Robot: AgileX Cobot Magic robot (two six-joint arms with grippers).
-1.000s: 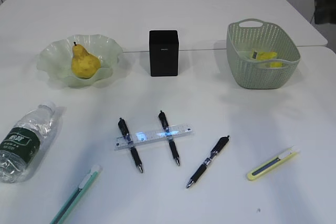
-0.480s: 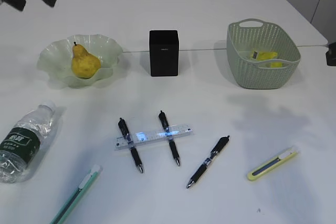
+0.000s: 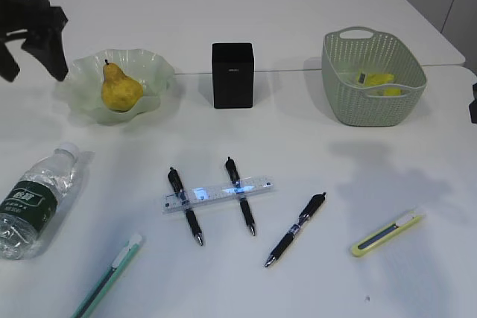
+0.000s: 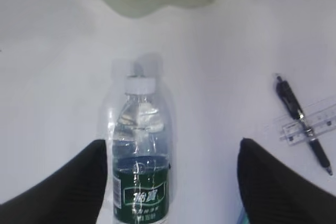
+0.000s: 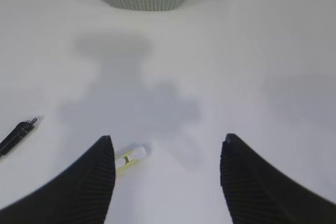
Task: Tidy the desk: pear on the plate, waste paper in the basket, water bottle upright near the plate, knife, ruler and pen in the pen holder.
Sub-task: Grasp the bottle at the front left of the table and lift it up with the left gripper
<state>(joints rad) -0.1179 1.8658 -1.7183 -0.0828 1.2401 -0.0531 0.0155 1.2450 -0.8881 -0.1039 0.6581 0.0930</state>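
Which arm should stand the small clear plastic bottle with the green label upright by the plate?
Left. Its wrist view shows the open left gripper right above the lying clear plastic bottle, fingers either side. The right gripper hovers near the yellow utility knife, far across the desk.

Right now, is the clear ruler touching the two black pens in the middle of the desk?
Touching. The exterior view shows the ruler lying straight across both pens, resting on top of them with no gap visible.
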